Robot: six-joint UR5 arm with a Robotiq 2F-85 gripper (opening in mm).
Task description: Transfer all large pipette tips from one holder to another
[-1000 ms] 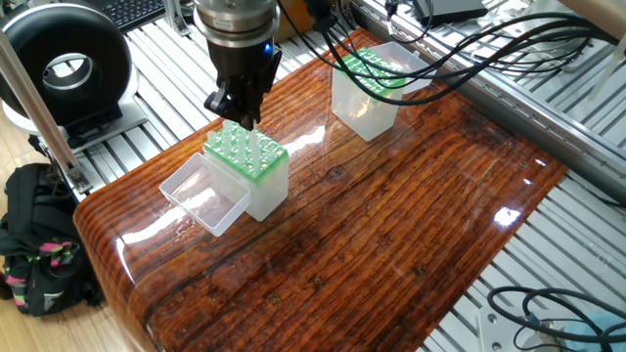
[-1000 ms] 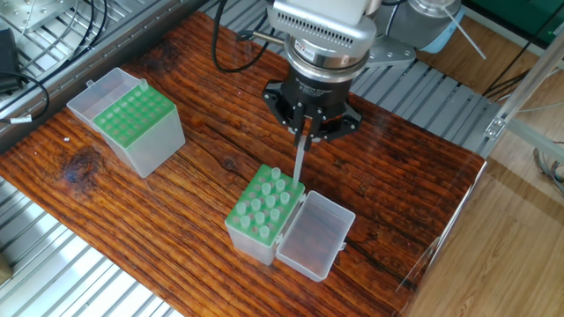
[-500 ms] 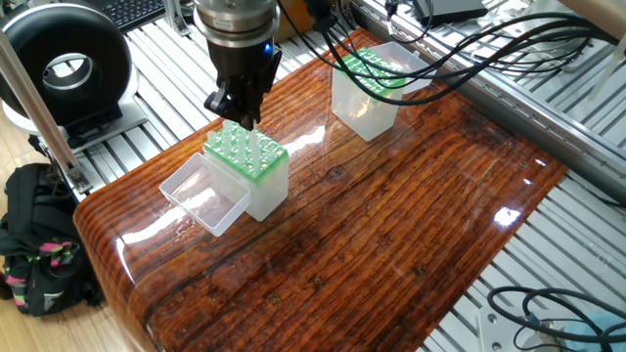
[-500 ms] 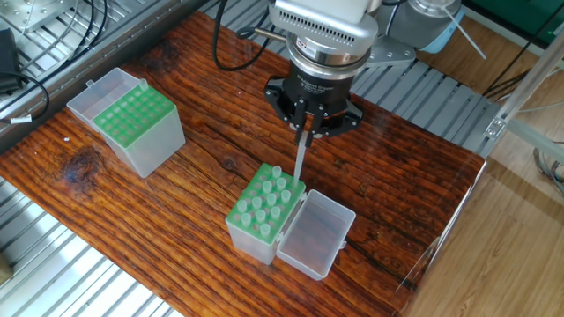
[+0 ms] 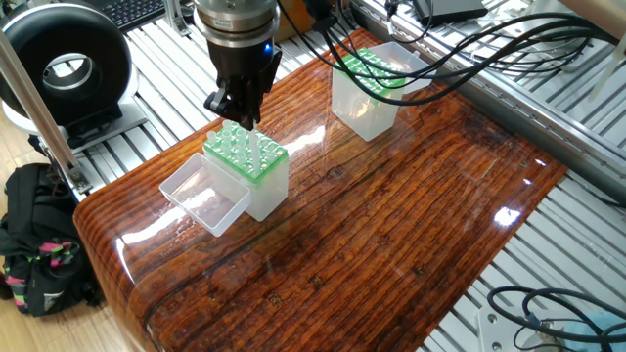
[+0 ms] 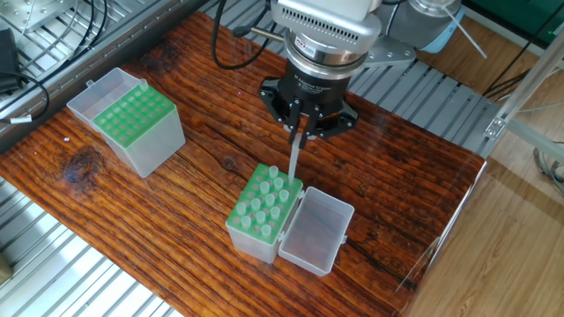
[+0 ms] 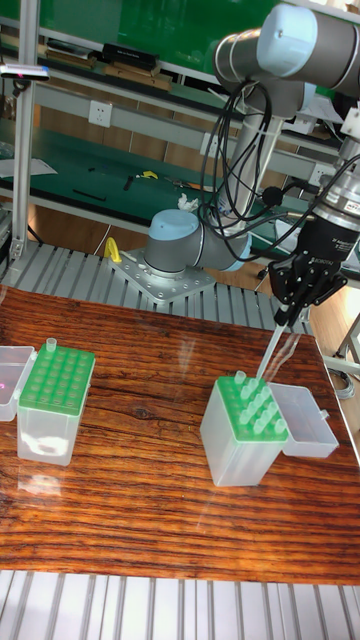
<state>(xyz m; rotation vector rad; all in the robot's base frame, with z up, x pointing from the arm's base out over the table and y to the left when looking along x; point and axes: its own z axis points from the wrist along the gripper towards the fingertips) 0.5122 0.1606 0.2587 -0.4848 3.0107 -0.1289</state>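
Note:
My gripper (image 6: 300, 130) (image 5: 245, 115) (image 7: 285, 312) is shut on the upper end of one large pipette tip (image 6: 295, 160) (image 7: 268, 355). The tip hangs slightly tilted, its lower end at the far edge of the near holder (image 6: 263, 210) (image 5: 246, 158) (image 7: 246, 420). This clear box has a green rack with several more tips standing in it. The other holder (image 6: 132, 116) (image 5: 367, 83) (image 7: 55, 390) stands apart on the table. A single tip (image 7: 50, 346) stands at its back corner in the tall view.
The near holder's clear lid (image 6: 317, 231) (image 5: 203, 196) (image 7: 305, 420) lies open beside it. The other holder's lid (image 7: 12, 368) is open too. Black cables (image 5: 440, 49) run over the table's far side. Metal rails surround the wooden table (image 6: 203, 150).
My gripper has shifted slightly left and up with the tip, which still hangs slightly tilted over the rack's edge.

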